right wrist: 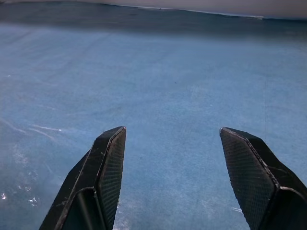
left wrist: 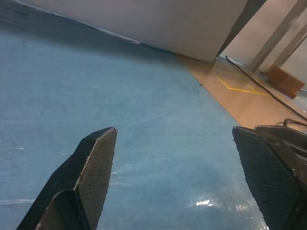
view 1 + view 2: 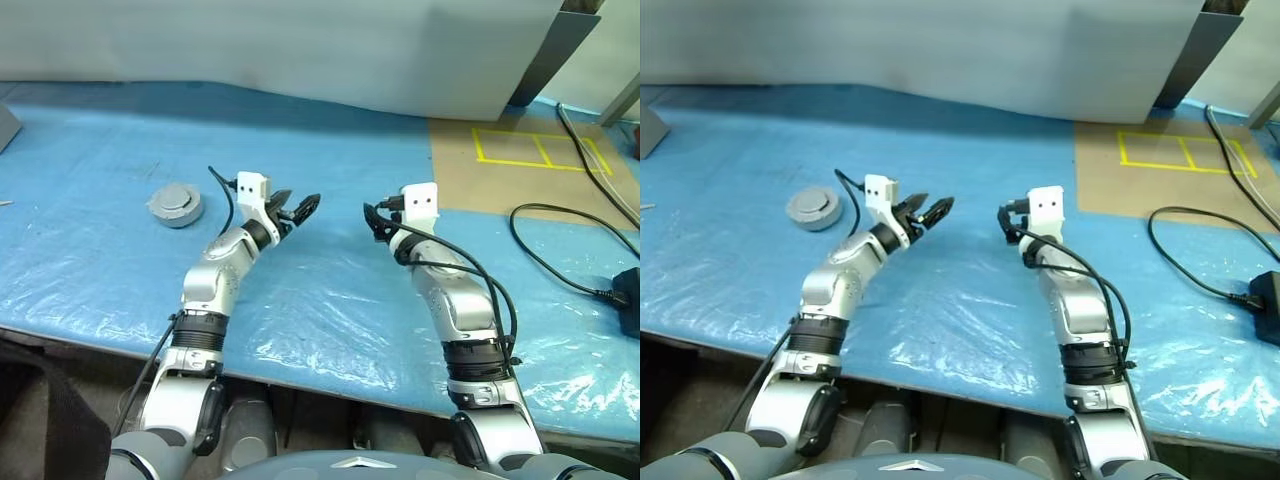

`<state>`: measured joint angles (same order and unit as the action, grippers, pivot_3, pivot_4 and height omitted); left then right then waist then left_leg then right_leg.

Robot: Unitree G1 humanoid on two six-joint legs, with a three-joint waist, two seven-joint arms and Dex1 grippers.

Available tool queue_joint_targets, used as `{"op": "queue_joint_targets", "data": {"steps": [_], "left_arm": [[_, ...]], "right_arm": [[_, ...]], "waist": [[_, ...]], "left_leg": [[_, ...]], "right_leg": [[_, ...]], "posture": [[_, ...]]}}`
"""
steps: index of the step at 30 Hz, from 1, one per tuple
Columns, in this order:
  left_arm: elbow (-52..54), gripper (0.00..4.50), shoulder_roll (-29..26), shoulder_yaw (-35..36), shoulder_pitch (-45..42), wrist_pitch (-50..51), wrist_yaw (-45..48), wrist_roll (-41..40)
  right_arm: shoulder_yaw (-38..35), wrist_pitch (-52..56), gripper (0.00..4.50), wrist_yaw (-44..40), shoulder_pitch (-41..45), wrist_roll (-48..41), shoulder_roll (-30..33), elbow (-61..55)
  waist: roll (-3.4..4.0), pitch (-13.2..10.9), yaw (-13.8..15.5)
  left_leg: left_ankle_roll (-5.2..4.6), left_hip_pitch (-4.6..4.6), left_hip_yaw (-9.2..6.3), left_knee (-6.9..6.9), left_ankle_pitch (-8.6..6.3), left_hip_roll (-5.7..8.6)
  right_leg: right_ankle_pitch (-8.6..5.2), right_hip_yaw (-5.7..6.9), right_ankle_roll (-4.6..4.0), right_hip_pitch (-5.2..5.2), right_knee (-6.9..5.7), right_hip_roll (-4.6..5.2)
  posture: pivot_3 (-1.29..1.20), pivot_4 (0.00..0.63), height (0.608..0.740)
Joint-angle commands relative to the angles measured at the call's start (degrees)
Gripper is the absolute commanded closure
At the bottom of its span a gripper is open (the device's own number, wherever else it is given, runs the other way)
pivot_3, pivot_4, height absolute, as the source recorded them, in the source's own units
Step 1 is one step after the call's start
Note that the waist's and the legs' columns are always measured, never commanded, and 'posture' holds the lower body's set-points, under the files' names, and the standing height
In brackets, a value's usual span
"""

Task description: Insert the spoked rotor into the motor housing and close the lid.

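Observation:
A grey round puck [image 3: 176, 205] lies on the blue sheet at the far left. Its top is the lid, plain side up with a raised centre. The body under it looks like the motor housing, its inside hidden. The spoked rotor is out of view. My left gripper [image 3: 297, 208] hovers open to the right of the puck, a hand's width from it, pointing toward the middle. In the left wrist view the left gripper [image 2: 173, 132] has only blue sheet between its fingers. My right gripper [image 3: 378, 222] stands open near the middle. Nothing is between the fingers of the right gripper [image 1: 172, 129] in the right wrist view.
A brown board [image 3: 520, 185] with yellow tape squares lies at the back right. A black cable [image 3: 555, 265] loops across the right side to a black plug [image 3: 628, 295]. A white panel [image 3: 300, 50] stands along the back. The table's front edge runs just below my forearms.

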<state>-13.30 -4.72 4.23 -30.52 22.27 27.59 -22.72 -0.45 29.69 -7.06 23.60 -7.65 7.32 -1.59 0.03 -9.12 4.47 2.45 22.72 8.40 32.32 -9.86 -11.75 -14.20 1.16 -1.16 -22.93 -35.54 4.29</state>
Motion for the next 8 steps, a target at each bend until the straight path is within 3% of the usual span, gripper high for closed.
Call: {"op": "queue_joint_targets", "data": {"steps": [1,8], "left_arm": [[2.95,0.48,-0.43,-0.44,-0.06,-0.56,0.5,-0.03],[0.88,0.48,-0.14,0.48,-1.86,-0.63,-0.27,-0.25]], "right_arm": [[-0.49,-1.03,1.26,0.57,1.55,0.59,-0.14,0.21],[-0.76,-2.19,1.26,1.29,2.18,1.18,-0.33,0.48]], "waist": [[0.0,0.0,0.01],[0.0,0.0,-0.2]], "left_leg": [[0.0,0.0,0.0,0.0,0.0,0.0],[0.0,0.0,0.0,0.01,0.0,0.0]], "right_leg": [[0.0,0.0,0.0,0.0,-0.01,0.0],[0.0,0.0,0.0,0.0,-0.01,0.0]], "posture": [[0.0,0.15,0.74],[0.0,0.15,0.74]]}}
